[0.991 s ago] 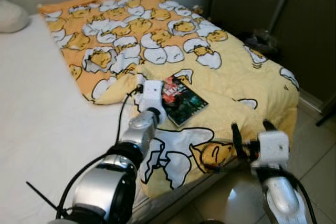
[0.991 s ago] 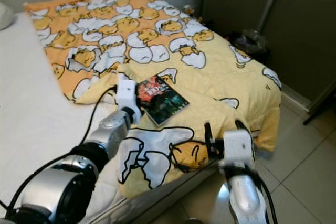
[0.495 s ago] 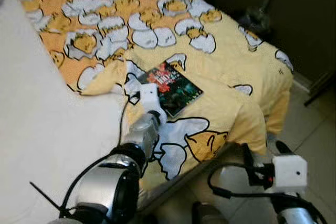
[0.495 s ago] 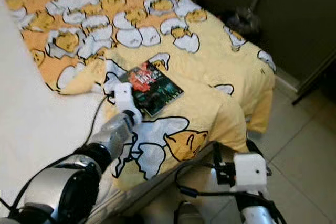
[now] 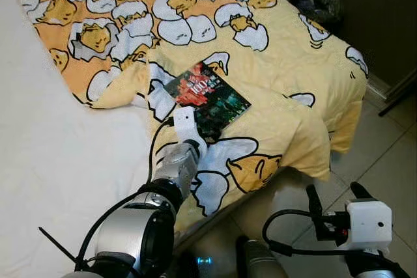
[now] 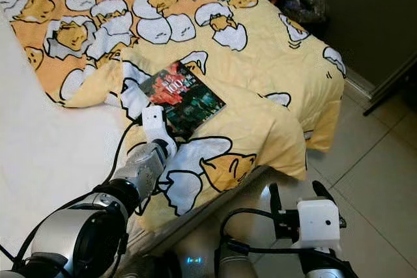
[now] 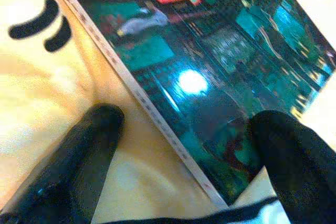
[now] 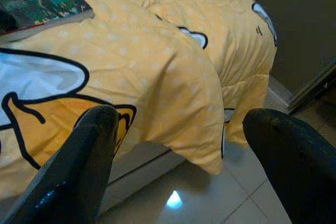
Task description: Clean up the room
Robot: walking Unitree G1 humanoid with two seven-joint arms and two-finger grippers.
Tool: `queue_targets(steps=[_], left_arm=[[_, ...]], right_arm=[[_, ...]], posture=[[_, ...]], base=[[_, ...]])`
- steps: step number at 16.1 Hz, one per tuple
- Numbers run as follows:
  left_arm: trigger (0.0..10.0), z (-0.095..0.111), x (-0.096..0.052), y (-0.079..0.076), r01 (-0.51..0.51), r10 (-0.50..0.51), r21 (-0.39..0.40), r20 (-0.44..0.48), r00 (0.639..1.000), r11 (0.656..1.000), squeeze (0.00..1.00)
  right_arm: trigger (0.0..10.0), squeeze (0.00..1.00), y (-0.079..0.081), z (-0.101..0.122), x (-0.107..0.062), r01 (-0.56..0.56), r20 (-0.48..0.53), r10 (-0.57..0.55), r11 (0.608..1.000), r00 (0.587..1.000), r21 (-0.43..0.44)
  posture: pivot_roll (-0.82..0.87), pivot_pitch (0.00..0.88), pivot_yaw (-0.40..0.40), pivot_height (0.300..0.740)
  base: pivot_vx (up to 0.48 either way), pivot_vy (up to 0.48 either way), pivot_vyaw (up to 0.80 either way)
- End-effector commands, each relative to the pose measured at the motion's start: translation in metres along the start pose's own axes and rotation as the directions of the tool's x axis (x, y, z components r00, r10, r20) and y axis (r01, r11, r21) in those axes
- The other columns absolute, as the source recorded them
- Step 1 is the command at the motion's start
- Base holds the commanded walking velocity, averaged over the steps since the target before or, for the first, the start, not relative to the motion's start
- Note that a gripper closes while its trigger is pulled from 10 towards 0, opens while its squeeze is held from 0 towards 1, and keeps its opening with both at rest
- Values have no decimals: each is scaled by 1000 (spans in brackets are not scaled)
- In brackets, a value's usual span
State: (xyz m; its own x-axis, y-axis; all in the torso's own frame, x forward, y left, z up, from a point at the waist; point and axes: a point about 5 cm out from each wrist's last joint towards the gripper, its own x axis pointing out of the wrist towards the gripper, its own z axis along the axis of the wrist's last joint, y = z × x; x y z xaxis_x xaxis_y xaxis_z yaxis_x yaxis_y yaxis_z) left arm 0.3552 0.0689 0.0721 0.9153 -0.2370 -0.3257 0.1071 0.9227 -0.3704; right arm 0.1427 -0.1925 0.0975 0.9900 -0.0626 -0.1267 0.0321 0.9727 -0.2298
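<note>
Book [image 5: 207, 99] flat on the yellow blanket [image 5: 273, 63], bed's near corner; long axis runs 10 to 4 o'clock. Left tool [image 7: 184, 145] spread, straddling the book's near corner at 6 o'clock, seemingly just touching. Left arm outstretched, nearer. Right tool [image 5: 332, 193] spread, idle over the floor at 5 o'clock.

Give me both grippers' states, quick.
Left gripper: open, fingers straddling a corner of the glossy dark paperback book, not gripping.
Right gripper: open, holding nothing.
</note>
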Motion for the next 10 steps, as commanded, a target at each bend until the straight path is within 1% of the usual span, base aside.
queue_targets(steps=[1,2,3,4,5,6,7,8,9,10], left_arm=[[10000,1,-1,4,-25,24,63,19,1000,998,0],[10000,3,-1,2,-14,8,122,43,999,992,0],[10000,-2,-1,-5,17,-20,121,24,1000,993,0],[10000,-10,-2,-6,14,-13,41,-13,1000,999,0],[10000,-14,-2,-6,2,-3,-4,-30,1000,1000,0],[10000,-16,-2,-7,3,-4,-22,-34,999,1000,0],[10000,-19,-3,-12,14,-17,-58,-40,999,998,0],[10000,-21,-2,-19,29,-35,-127,-46,998,991,0],[863,-24,-2,-25,39,-54,-229,-62,997,973,0],[0,-26,-2,-29,50,-76,-320,-70,995,946,0]], right_arm=[[10000,0,0,1,-3,1,-9,-1,1000,1000,6],[10000,0,0,1,-3,0,-12,0,1000,1000,7],[10000,0,1,0,-2,-3,-16,3,1000,1000,11],[10000,0,3,0,-1,-13,-18,13,1000,1000,14],[10000,0,4,0,-1,-18,-17,18,1000,1000,14],[10000,0,4,0,0,-19,-17,19,1000,1000,14],[10000,0,4,0,0,-22,-19,22,1000,1000,13],[10000,0,3,-1,1,-24,-23,25,1000,999,12],[10000,0,4,-1,1,-26,-25,26,1000,999,13],[10000,0,4,-1,2,-26,-24,27,1000,999,13]], posture=[[-387,233,48,736],[-373,235,44,736],[-373,235,44,736],[-369,236,37,736],[-369,236,37,736],[-367,235,35,736],[-364,236,31,736],[-366,236,31,736],[-369,233,30,736],[-370,230,31,736]], base=[[0,0,0],[0,0,0],[0,0,0],[0,0,0],[0,0,0],[0,0,0],[0,0,0],[0,0,0],[0,0,0],[0,0,0]])
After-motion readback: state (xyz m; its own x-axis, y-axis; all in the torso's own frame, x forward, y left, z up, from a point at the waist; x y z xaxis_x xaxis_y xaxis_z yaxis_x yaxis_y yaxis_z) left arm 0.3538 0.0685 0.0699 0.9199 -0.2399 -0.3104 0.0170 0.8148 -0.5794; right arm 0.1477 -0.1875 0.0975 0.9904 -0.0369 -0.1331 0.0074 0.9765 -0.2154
